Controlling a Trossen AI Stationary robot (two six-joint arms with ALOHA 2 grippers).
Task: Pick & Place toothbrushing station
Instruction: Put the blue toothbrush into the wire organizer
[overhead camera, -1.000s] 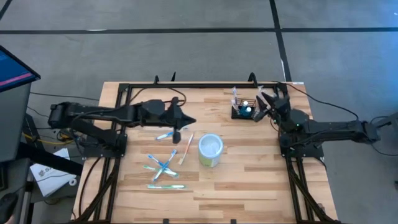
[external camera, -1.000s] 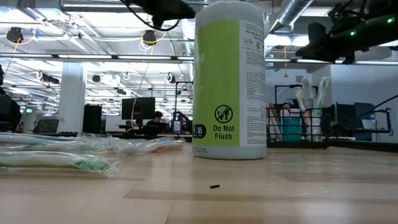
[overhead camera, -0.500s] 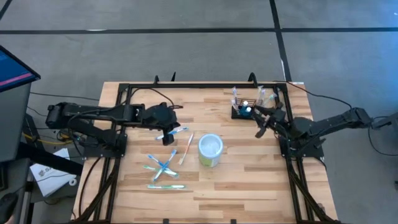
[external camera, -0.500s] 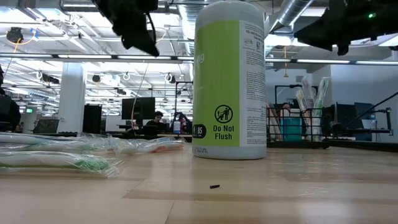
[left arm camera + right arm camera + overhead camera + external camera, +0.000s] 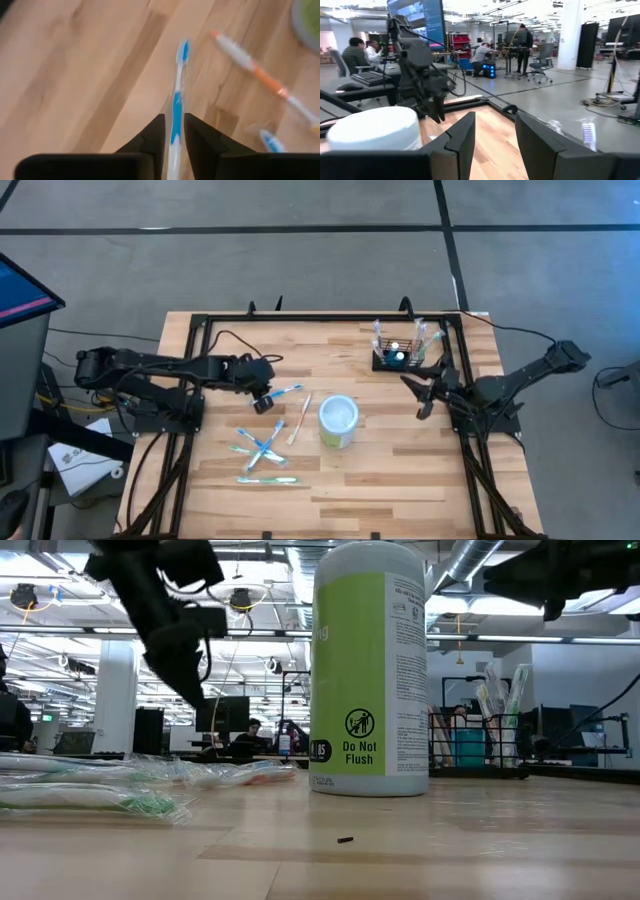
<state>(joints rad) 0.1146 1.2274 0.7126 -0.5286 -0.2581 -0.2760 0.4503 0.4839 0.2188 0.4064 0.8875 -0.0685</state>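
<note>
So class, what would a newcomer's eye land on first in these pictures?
Probably the tall white-and-green wipes canister mid-table, with loose wrapped toothbrushes scattered to its left. The left gripper hovers low over a blue-and-white toothbrush, and the small black wire-mesh basket holds upright toothbrushes at the far right.

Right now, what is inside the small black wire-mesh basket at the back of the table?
Inside the small black wire-mesh basket, several wrapped toothbrushes stand upright beside a teal object. What that object is, and the basket floor under it, cannot be seen.
</note>
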